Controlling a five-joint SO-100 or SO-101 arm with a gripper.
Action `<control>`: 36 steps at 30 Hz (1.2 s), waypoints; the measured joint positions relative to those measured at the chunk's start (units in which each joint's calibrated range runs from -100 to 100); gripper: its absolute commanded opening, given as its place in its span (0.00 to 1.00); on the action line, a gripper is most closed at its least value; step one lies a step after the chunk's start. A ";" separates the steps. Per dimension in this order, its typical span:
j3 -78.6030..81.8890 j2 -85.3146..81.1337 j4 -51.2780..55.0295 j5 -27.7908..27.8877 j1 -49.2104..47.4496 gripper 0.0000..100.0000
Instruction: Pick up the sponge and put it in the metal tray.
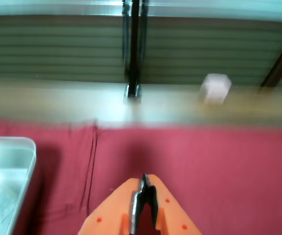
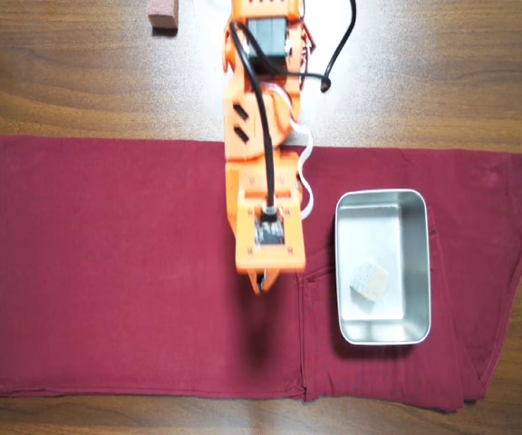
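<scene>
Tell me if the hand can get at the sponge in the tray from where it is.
Probably yes. The sponge lies uncovered in the open metal tray, with only bare red cloth between it and the hand. The hand looks shut, so it would have to open first.

Small beige-grey sponge (image 2: 369,279) lying tilted inside shiny rectangular metal tray (image 2: 411,263), on the tray's flat bottom

Wrist view: heavily blurred throughout, far window blinds and bench edge smeared, colours washed; pale glare along the top. Overhead view: sharp, evenly and brightly lit. Soft shadow beside the tray (image 2: 383,201) on the cloth (image 2: 107,263); bright reflections on the tray floor. Slight sheen on the bench (image 2: 62,72).
</scene>
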 measured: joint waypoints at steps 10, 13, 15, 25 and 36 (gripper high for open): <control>12.89 -9.64 17.00 -3.03 4.89 0.00; 13.08 -9.64 31.55 -4.59 5.18 0.00; 13.08 -9.64 40.94 -4.59 5.08 0.00; 12.98 -10.50 54.27 -3.91 5.08 0.03; 12.98 -10.50 54.27 -3.91 5.08 0.03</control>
